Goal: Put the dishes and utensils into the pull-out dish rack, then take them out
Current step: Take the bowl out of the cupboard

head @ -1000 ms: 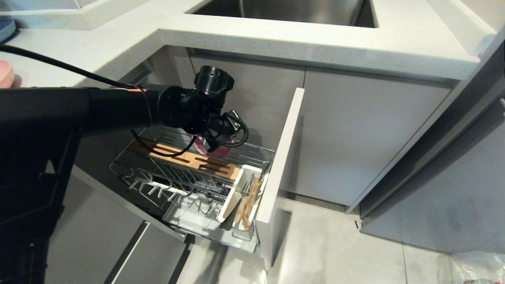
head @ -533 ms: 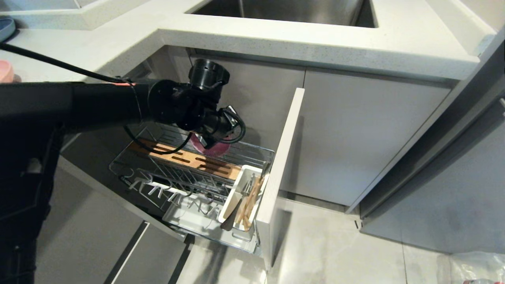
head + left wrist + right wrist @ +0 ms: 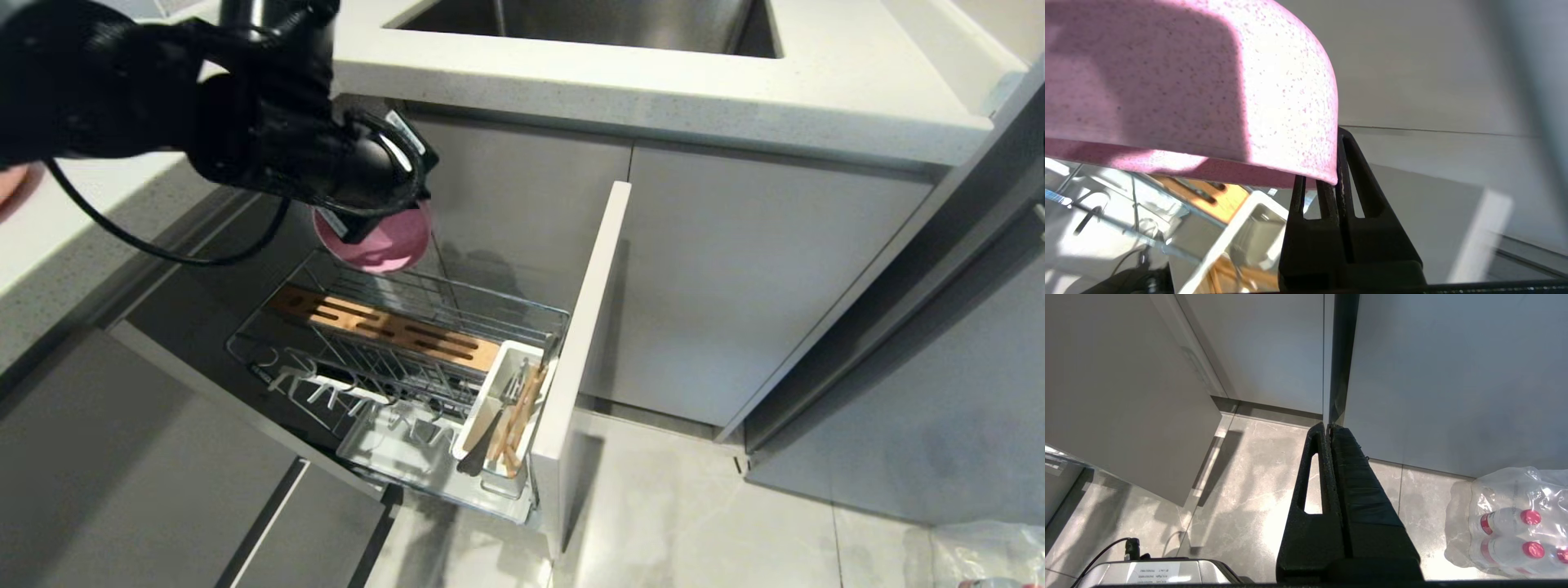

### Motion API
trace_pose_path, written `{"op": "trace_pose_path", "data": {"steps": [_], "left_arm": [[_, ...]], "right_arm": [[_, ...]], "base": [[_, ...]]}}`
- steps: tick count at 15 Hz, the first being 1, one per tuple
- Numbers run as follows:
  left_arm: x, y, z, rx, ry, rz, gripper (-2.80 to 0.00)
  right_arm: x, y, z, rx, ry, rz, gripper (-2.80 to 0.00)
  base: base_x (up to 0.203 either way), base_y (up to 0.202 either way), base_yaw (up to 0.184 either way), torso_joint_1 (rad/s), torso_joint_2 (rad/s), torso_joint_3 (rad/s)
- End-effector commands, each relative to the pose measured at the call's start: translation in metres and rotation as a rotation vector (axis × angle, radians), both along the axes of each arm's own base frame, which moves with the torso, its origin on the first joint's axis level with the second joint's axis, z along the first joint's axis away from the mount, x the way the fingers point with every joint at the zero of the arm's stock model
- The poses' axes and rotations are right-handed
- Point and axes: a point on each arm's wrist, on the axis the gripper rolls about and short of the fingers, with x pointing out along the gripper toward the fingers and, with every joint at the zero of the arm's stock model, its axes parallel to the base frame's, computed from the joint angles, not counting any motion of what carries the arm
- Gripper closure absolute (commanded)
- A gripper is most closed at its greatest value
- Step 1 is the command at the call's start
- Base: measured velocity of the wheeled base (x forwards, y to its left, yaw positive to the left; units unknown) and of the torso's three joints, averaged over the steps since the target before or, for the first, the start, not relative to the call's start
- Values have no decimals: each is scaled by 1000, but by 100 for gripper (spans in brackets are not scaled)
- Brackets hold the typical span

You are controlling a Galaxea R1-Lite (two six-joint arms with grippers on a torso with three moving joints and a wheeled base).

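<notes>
Above the pull-out dish rack, toward its rear left corner, my left gripper is clamped on the rim of the pink bowl; on the left wrist camera I see its fingers pinching the bowl's edge, with the bowl's outer wall filling the upper left of that picture. The bowl hangs in the air clear of the chrome wires, just under the edge of the pale countertop and well above the rack's slotted wooden strip.

Moving right along the rack from that strip, I find the white utensil caddy at the front right corner, against the rack's narrow pale front panel. The wooden chopsticks lean inside the caddy, and the dark fork stands in it beside them, handle end low. The white drip tray lies under the wires at the rack's front. I cannot find the pink plate anywhere in the rack.

Right of the rack's front panel, grey cabinet doors run above the tiled floor. My right gripper shows only on its own wrist camera, fingers pressed together on nothing, pointing level above that floor near a shrink-wrapped pack of bottles.
</notes>
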Motion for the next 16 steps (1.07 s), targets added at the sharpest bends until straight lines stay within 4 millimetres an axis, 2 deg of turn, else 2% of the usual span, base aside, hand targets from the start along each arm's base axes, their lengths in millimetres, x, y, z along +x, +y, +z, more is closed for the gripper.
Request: {"op": "trace_pose_path", "data": {"steps": [1, 5, 10, 12, 16], "left_arm": [[-40, 20, 35, -56, -95, -3, 0], [-115, 57, 80, -108, -261, -32, 0], [-192, 110, 111, -85, -478, 27, 0], [-210, 126, 117, -36, -549, 107, 0], [-210, 149, 124, 147, -611, 392, 0]], "right_arm": [[0, 0, 0, 0, 1, 0, 0], [0, 0, 0, 0, 1, 0, 0], [0, 0, 0, 1, 1, 0, 0], [0, 0, 0, 0, 1, 0, 0], [0, 0, 0, 0, 1, 0, 0]], "base": [[0, 0, 0, 0, 0, 0], [0, 0, 0, 0, 0, 0], [0, 0, 0, 0, 0, 0], [0, 0, 0, 0, 0, 0], [0, 0, 0, 0, 0, 0]]}}
